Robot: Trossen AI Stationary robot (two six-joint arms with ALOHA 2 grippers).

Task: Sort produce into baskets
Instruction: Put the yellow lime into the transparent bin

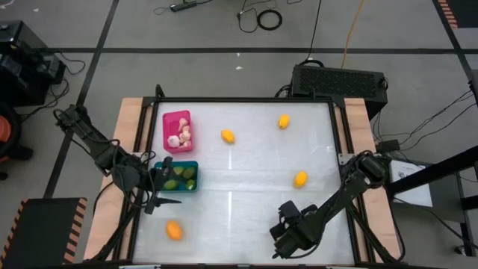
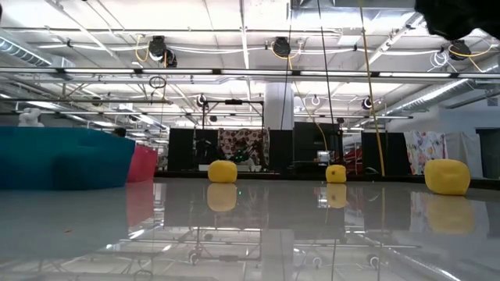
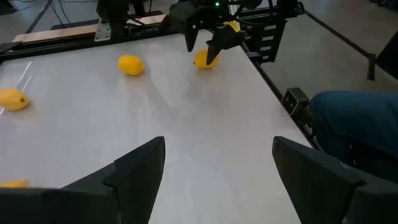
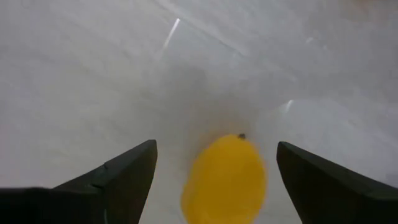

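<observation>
My right gripper points down near the table's front edge, open, with one finger on each side of a yellow-orange fruit that lies on the table and touches neither. The high view hides this fruit; the left wrist view shows it under the gripper. My left gripper stands open and holds nothing, just in front of the teal basket of green ovals. The pink basket behind it holds pale bulbs. More yellow fruits lie loose at the far middle, the far right, the right and the near left.
Both baskets stand at the table's left side, and the wide middle of the white tabletop is bare. Wooden rails edge the table on the left and right. A dark box sits beyond the far right corner.
</observation>
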